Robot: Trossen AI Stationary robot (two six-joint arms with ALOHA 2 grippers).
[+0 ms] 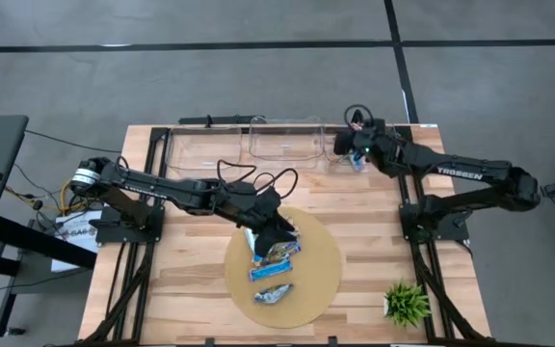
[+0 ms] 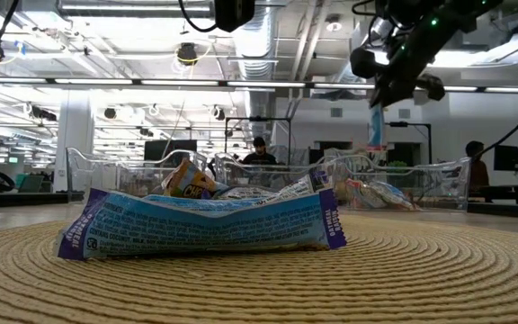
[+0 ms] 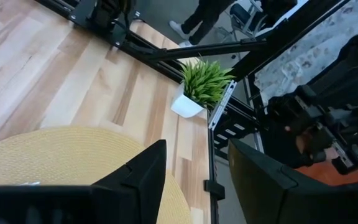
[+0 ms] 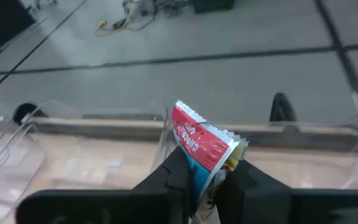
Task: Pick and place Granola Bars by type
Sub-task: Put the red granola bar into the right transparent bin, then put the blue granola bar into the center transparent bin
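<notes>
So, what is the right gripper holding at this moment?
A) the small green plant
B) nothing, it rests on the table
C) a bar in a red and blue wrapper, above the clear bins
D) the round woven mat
C: the right gripper pinches a bar in a red and blue wrapper between its fingers, and the high view puts it over the clear bins at the table's far edge.

Left gripper (image 1: pixel 279 231) over bars (image 1: pixel 276 260) on disc (image 1: pixel 321 280).
</notes>
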